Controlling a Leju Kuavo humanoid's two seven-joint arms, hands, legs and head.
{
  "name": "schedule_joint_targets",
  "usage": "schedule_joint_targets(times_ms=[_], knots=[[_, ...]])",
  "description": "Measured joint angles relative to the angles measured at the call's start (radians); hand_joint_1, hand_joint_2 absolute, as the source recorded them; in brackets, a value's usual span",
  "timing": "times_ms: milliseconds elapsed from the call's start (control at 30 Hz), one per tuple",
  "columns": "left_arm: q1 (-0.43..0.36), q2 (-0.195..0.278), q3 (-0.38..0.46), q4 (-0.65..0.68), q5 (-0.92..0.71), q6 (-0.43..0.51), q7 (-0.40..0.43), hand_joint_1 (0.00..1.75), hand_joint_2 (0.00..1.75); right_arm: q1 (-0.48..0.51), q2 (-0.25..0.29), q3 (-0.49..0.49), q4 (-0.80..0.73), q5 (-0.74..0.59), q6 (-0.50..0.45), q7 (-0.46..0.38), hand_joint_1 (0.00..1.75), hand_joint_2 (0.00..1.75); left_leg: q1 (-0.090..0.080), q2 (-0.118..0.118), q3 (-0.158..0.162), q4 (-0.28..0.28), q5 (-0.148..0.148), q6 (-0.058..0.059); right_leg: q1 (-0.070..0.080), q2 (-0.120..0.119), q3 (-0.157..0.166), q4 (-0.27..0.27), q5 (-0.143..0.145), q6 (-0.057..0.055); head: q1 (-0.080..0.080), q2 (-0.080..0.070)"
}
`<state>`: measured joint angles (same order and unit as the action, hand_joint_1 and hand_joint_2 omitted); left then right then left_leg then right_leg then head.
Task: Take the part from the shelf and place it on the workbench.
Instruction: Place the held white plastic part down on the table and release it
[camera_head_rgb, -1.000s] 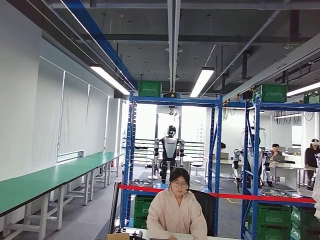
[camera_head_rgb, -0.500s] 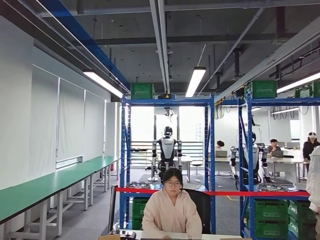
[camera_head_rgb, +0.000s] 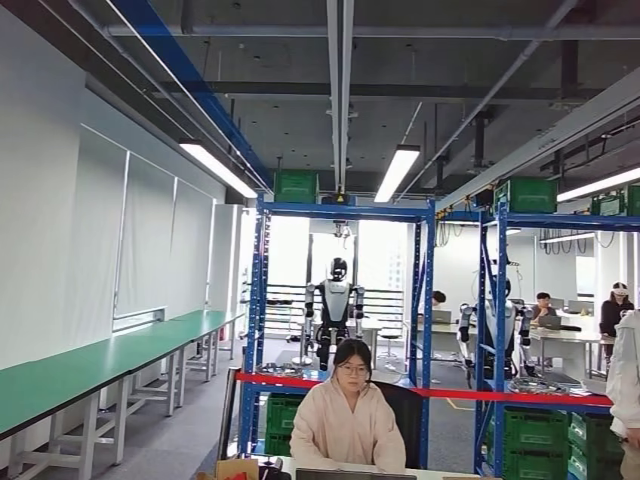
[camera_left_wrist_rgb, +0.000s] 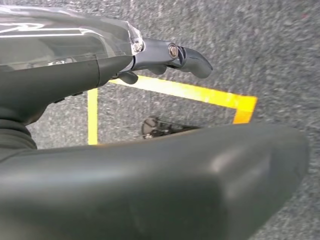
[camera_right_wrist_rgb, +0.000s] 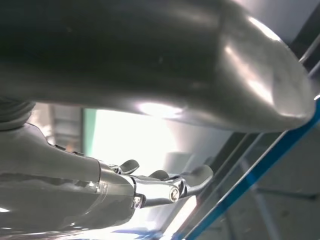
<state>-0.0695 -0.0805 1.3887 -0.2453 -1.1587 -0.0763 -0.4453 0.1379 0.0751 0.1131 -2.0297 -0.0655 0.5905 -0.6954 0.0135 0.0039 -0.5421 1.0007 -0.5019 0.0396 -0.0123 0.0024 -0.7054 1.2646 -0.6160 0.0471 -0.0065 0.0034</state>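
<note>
Straight ahead in the head view stands a blue shelf rack (camera_head_rgb: 343, 211) with a red crossbeam (camera_head_rgb: 264, 378). Metal ring-shaped parts (camera_head_rgb: 281, 368) lie on that red level, too small to make out further. A second blue rack (camera_head_rgb: 558, 219) stands to its right with similar parts (camera_head_rgb: 528, 385). My left hand (camera_left_wrist_rgb: 75, 75) hangs over grey floor with yellow tape (camera_left_wrist_rgb: 188, 92), fingers straight and apart from the thumb, holding nothing. My right hand (camera_right_wrist_rgb: 113, 185) is raised near a blue beam (camera_right_wrist_rgb: 256, 170), fingers stretched out, with nothing in it.
A person in a pale hoodie (camera_head_rgb: 347, 420) sits at a desk (camera_head_rgb: 302, 466) right in front of the rack. Green-topped benches (camera_head_rgb: 90, 365) run along the left wall. Another person in white (camera_head_rgb: 625, 380) stands at the right edge. Green crates (camera_head_rgb: 536, 435) fill the lower shelves; other robots stand behind.
The whole head picture has swayed slightly left, then back right, so the camera moved. The seated person and the racks stay where they were.
</note>
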Motion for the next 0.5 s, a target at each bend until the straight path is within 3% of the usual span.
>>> schedule_joint_targets(times_ms=[33, 67, 100, 167, 200, 233, 300, 367, 433, 500], knots=[[0.001, 0.000, 0.000, 0.000, 0.002, 0.000, 0.000, 0.00, 0.00, 0.013, 0.000, -0.003, 0.010, 0.014, -0.006, 0.000, 0.00, 0.00, -0.002, 0.001, -0.012, 0.001, 0.008, 0.001, 0.000, 0.000, 0.008, 0.030, -0.008, 0.000, 0.000, 0.000], [0.001, 0.000, 0.001, 0.000, 0.003, 0.000, 0.000, 0.00, 0.00, 0.024, 0.001, -0.007, 0.020, 0.032, -0.014, 0.000, 0.00, 0.00, -0.005, 0.002, -0.022, 0.002, 0.016, 0.001, 0.001, 0.000, 0.032, 0.023, 0.001, -0.003, 0.000, 0.000], [0.001, 0.000, 0.001, 0.000, 0.004, 0.000, -0.001, 0.00, 0.00, 0.035, 0.001, -0.009, 0.030, 0.052, -0.028, 0.000, 0.00, 0.00, -0.008, 0.002, -0.032, 0.002, 0.023, 0.000, 0.004, 0.000, 0.077, -0.026, 0.024, -0.009, 0.000, 0.000], [0.001, -0.001, 0.002, 0.000, 0.005, 0.001, -0.001, 0.00, 0.00, 0.049, 0.002, -0.014, 0.046, 0.092, -0.056, 0.000, 0.00, 0.00, -0.013, 0.002, -0.044, 0.003, 0.036, -0.002, 0.013, 0.000, 0.194, -0.188, 0.057, -0.032, 0.000, 0.000], [0.001, -0.001, 0.002, 0.000, 0.006, 0.001, -0.001, 0.00, 0.00, 0.055, 0.004, -0.016, 0.054, 0.108, -0.065, 0.000, 0.00, 0.00, -0.014, 0.002, -0.048, 0.003, 0.043, -0.005, 0.018, 0.000, 0.239, -0.258, 0.062, -0.040, 0.000, 0.000], [0.001, -0.002, 0.002, 0.000, 0.007, 0.001, -0.001, 0.00, 0.00, 0.061, 0.005, -0.018, 0.061, 0.118, -0.071, 0.000, 0.00, 0.00, -0.013, 0.002, -0.051, 0.002, 0.050, -0.010, 0.023, 0.000, 0.264, -0.300, 0.061, -0.047, 0.000, 0.000], [0.002, -0.002, 0.003, 0.000, 0.007, 0.002, -0.001, 0.00, 0.00, 0.072, 0.006, -0.022, 0.080, 0.131, -0.089, 0.000, 0.00, 0.00, -0.009, 0.002, -0.054, -0.003, 0.064, -0.023, 0.027, -0.001, 0.268, -0.324, 0.071, -0.052, 0.000, 0.000], [0.003, -0.002, 0.005, 0.000, 0.007, 0.002, -0.001, 0.00, 0.00, 0.077, 0.005, -0.020, 0.111, 0.148, -0.136, 0.000, 0.00, 0.00, -0.006, 0.002, -0.061, 0.010, 0.040, -0.033, 0.024, -0.006, 0.257, -0.333, 0.093, -0.062, 0.000, 0.000], [0.003, -0.002, 0.006, 0.000, 0.007, 0.001, -0.001, 0.00, 0.00, 0.078, -0.004, -0.010, 0.159, 0.165, -0.206, 0.001, 0.00, 0.00, -0.004, 0.001, -0.085, 0.091, -0.049, -0.040, 0.021, -0.011, 0.235, -0.336, 0.115, -0.069, 0.000, 0.000], [0.004, -0.002, 0.007, 0.000, 0.009, 0.001, 0.000, 0.00, 0.00, 0.078, -0.016, -0.001, 0.219, 0.188, -0.263, 0.002, 0.00, 0.00, -0.002, 0.001, -0.113, 0.218, -0.129, -0.047, 0.021, -0.012, 0.203, -0.330, 0.135, -0.070, 0.000, 0.000]])
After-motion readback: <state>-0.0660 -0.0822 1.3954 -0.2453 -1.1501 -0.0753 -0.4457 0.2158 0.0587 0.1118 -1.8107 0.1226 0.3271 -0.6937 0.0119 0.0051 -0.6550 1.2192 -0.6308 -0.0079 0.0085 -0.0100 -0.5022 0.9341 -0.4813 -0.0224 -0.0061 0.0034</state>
